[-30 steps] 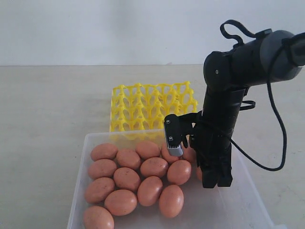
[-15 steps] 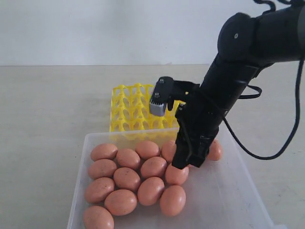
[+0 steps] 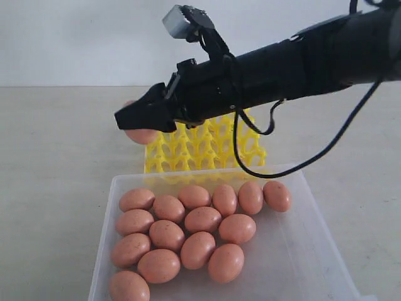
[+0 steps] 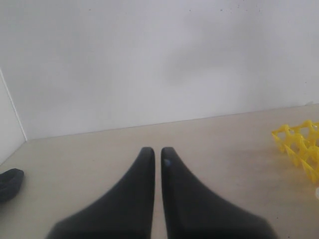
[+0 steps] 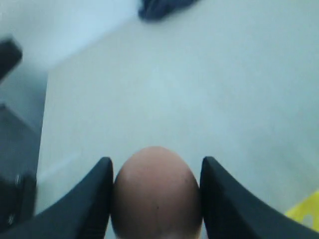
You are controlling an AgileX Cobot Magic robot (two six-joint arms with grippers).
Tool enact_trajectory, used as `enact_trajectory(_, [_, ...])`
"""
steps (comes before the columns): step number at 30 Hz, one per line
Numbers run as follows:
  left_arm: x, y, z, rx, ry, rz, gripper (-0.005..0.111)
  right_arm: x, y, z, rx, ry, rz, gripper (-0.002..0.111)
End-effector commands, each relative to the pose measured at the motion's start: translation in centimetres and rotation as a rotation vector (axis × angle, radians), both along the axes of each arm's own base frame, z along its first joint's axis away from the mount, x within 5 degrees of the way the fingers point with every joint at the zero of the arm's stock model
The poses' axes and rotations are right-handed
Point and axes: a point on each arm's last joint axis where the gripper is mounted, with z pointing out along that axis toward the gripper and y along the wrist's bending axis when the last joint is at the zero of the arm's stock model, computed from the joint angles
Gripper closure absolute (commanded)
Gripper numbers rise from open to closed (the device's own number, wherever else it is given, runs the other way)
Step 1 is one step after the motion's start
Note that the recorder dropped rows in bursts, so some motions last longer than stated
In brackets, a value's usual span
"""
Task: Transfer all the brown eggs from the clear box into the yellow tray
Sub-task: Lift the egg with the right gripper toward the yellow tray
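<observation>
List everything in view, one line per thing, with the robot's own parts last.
Pinkish-brown speckled oval eggs: fifteen, lying loose in the box.
Held pinkish-brown egg: one, lifted, by the tray's left corner in the exterior view.
Translucent whitish plastic rectangular box: one, nearest the exterior camera.
Bright yellow plastic lattice egg tray: one, behind the box; no egg visible in it.
Beige table: one, under everything.
Dark object: one, at the edge of the left wrist view; too unclear to identify.
Right end effector: one, black, closed on the held egg.
Left end effector: one, black, jaws nearly together, empty, above the table.
</observation>
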Motion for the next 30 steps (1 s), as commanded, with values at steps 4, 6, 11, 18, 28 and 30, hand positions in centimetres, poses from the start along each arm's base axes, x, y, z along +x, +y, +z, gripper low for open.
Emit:
enact_trajectory(4, [0.0,0.0,-0.1,0.0,-0.003,-0.006,0.103,3.4,0.8,-5.5,0.002,-0.007,-0.09,0.108])
enact_trajectory(6, [0.0,0.0,-0.1,0.0,-0.003,-0.006,0.103,3.8,0.7,-6.7,-0.047,-0.06,-0.078,0.108])
enact_trajectory(11, [0.0,0.0,-0.1,0.0,-0.001,-0.007,0.103,5.7,-1.6,-7.7,-0.334,-0.304,-0.178,0.108])
enact_trajectory(18, [0.0,0.0,-0.1,0.0,-0.001,-0.007,0.103,9.3,-13.3,-5.4,-0.627,-0.37,-0.531,0.108])
enact_trajectory(28, [0.0,0.0,-0.1,0.0,-0.004,-0.006,0.103,14.7,-28.9,4.0,-1.252,-0.823,-1.291,0.108])
enact_trajectory(30, [0.0,0.0,-0.1,0.0,-0.004,-0.006,0.103,14.7,-31.1,6.3,-0.781,-0.763,-1.59,0.108])
